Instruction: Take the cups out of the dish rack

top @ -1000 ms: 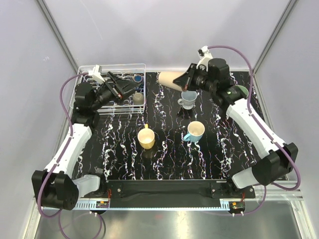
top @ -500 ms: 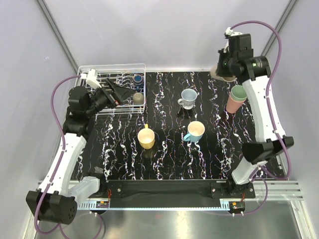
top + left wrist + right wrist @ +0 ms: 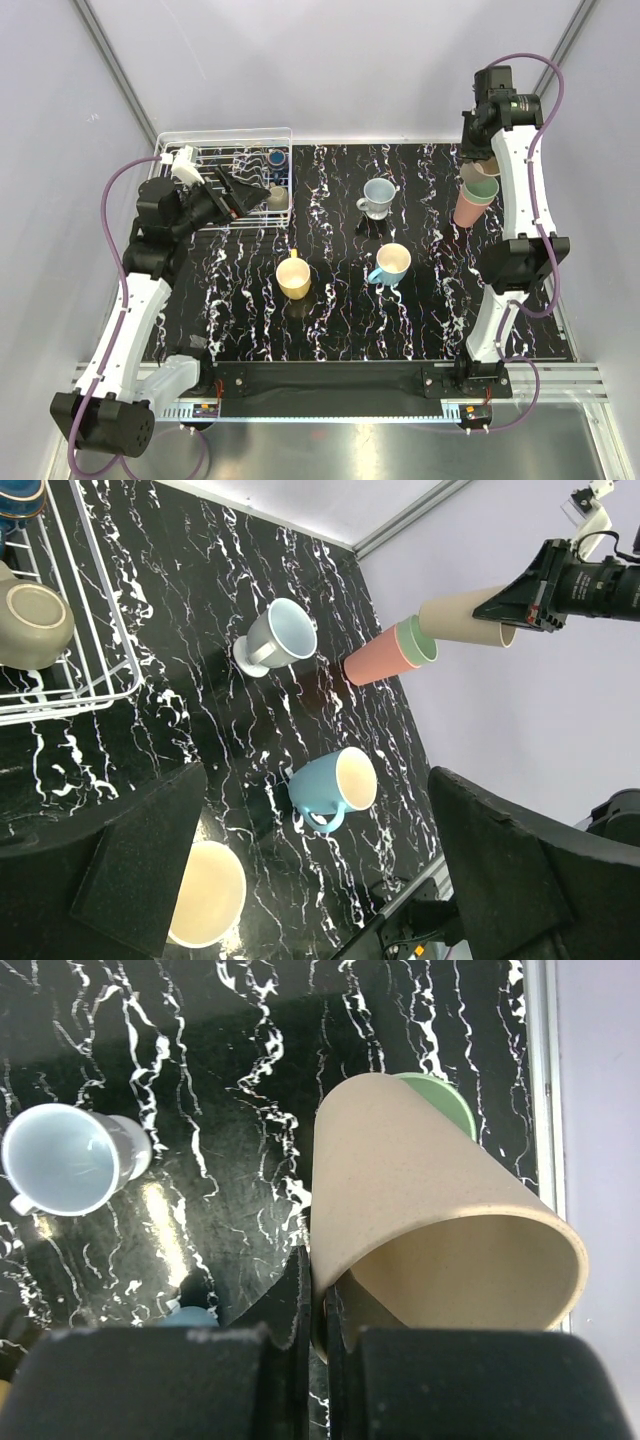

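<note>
The white wire dish rack (image 3: 215, 165) stands at the back left and holds a navy cup (image 3: 275, 157) and a grey-brown mug (image 3: 277, 197). My left gripper (image 3: 250, 195) is open and empty over the rack's right end. My right gripper (image 3: 483, 150) is shut on the rim of a tan tumbler (image 3: 420, 1200), held tilted just above a green tumbler (image 3: 447, 1102) nested in a pinkish one (image 3: 470, 205). On the table stand a pale blue mug (image 3: 378, 195), a cyan mug (image 3: 392, 262) and a yellow mug (image 3: 294, 277).
In the left wrist view the rack's wires (image 3: 80, 695) and the grey-brown mug (image 3: 35, 625) lie at the left. The pinkish and green stack sits near the table's right edge (image 3: 520, 200). Grey walls close in behind and on both sides.
My right arm has swung from the table's middle to the far right, carrying the tan tumbler, and now holds it over the pinkish and green stack. My left arm has barely shifted.
</note>
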`<state>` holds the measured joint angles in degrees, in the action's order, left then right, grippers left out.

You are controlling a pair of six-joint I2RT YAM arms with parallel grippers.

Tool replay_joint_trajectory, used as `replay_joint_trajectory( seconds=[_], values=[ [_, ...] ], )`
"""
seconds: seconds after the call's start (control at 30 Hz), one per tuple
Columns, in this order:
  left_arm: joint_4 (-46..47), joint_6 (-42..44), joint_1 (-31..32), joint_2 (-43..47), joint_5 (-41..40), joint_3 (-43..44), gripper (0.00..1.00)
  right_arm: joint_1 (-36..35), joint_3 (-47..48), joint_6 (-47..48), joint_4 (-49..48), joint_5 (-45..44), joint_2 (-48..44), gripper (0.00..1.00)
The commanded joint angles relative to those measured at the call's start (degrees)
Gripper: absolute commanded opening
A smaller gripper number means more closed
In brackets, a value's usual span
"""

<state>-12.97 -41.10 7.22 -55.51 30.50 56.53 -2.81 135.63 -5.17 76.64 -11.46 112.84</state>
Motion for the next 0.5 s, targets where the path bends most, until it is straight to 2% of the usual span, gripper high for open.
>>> replay_joint_trajectory(
  seconds=[0.0, 0.33, 0.47],
  values=[
    [1.4, 1.7, 0.2, 1.0, -1.2, 0.0, 0.99, 1.5, 1.6, 1.8, 3.7, -1.5, -0.4, 0.00],
    [2.4, 1.6, 0.2, 0.2, -1.4, -0.3, 0.99, 2.5, -3.3, 1.9, 1.5, 0.7, 1.3, 0.00],
    [2.1, 2.1, 0.2, 0.2, -1.7, -0.4, 0.99, 4.9, -4.5, 2.0, 1.3, 1.7, 3.2, 0.00]
  ],
)
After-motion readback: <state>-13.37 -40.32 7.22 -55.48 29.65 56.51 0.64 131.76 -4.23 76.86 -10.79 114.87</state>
